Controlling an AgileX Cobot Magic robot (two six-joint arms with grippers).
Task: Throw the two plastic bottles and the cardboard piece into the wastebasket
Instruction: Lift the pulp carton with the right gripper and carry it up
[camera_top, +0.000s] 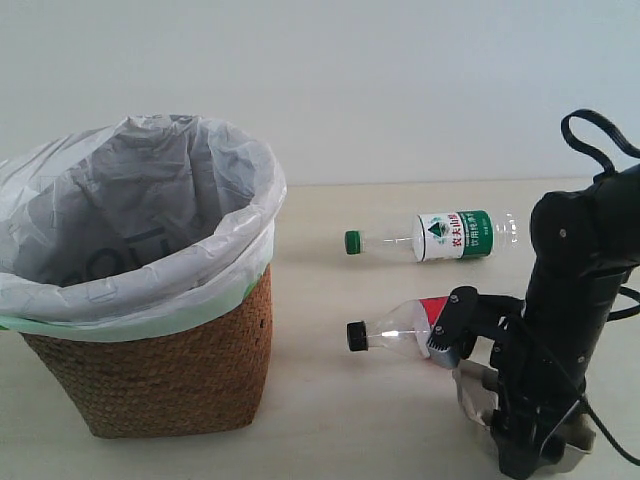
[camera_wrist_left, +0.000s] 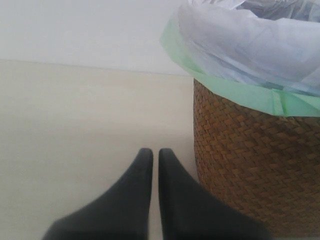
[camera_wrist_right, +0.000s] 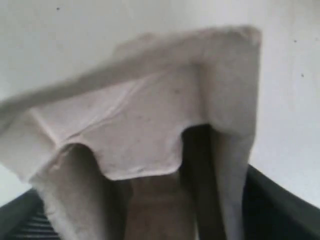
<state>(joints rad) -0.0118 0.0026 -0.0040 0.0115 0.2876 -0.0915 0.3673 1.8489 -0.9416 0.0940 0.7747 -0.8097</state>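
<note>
Right gripper (camera_top: 515, 455) is down over the cardboard piece (camera_top: 475, 395) at the near right corner of the table (camera_top: 330, 420). In the right wrist view the pulp tray fills the picture and hides the fingertips, with dark gripper parts showing on either side of it. I cannot tell whether the jaws have closed on it or only straddle it.

The step in hand looks like taking the cardboard piece, so the grip should be across its whole body, one finger on either outer side. The pulp is thin and will likely bend, so a firm but not crushing close seems best. A straight lift should come before any sideways travel.

Just beside the tray, the black-capped bottle (camera_top: 400, 328) lies on its side, its red-labelled end close to the arm. A swing at table height could roll it. The green-capped bottle (camera_top: 450, 236) lies farther back, well apart.

The wastebasket (camera_top: 170, 380) stands across the table to the left, its bag (camera_top: 200, 250) folded over a tall rim. The tray needs to clear that rim and be let go above the opening, not at its edge.

The left gripper (camera_wrist_left: 151, 160) is held well above the table beside the basket wall, its fingers nearly together and holding nothing.
</note>
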